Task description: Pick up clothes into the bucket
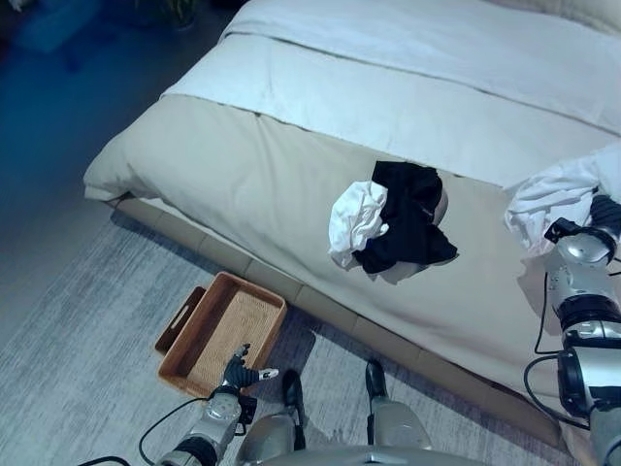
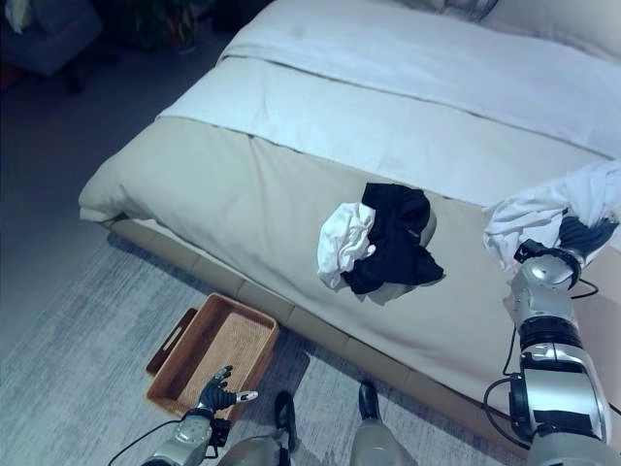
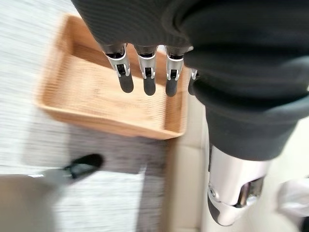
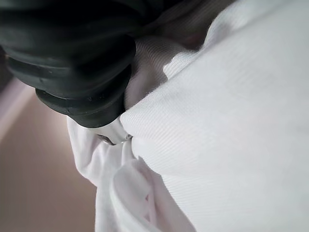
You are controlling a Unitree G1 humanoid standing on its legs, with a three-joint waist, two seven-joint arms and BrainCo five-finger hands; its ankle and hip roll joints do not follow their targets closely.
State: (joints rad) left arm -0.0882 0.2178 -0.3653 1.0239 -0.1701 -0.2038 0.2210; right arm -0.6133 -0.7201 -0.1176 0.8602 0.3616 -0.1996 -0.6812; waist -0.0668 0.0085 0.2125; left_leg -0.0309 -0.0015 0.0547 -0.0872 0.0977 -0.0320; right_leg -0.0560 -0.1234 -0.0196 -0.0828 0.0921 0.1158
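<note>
Clothes lie on the bed (image 1: 291, 184) in one place. A black garment (image 1: 409, 228) and a white garment (image 1: 355, 220) are bunched together, touching, on the beige cover near the bed's foot edge, the white one on the side toward the tray. A second white cloth (image 2: 539, 216) is held up over the bed's right side, well apart from that pair. The right hand (image 2: 582, 233) grips this cloth; in the eye views its dark ribbed cover disappears under the white folds. The right wrist view shows what those views cannot: the cover (image 4: 72, 63) pressed against the cloth, with fabric draped over and around it. The fingers are buried in the cloth, so I cannot tell whether they are curled on it.

A woven tan tray (image 1: 223, 330) with a slot handle sits on the grey carpet (image 1: 78, 320) just beside the bed's foot edge, on the left. It has nothing in it. The left hand (image 1: 241, 369) hovers near the tray's corner nearest me, holding nothing. The left wrist view adds the detail: the fingers (image 3: 126, 72) hang straight and relaxed in a row over the tray's floor, with its rim (image 3: 111, 126) below them.
</note>
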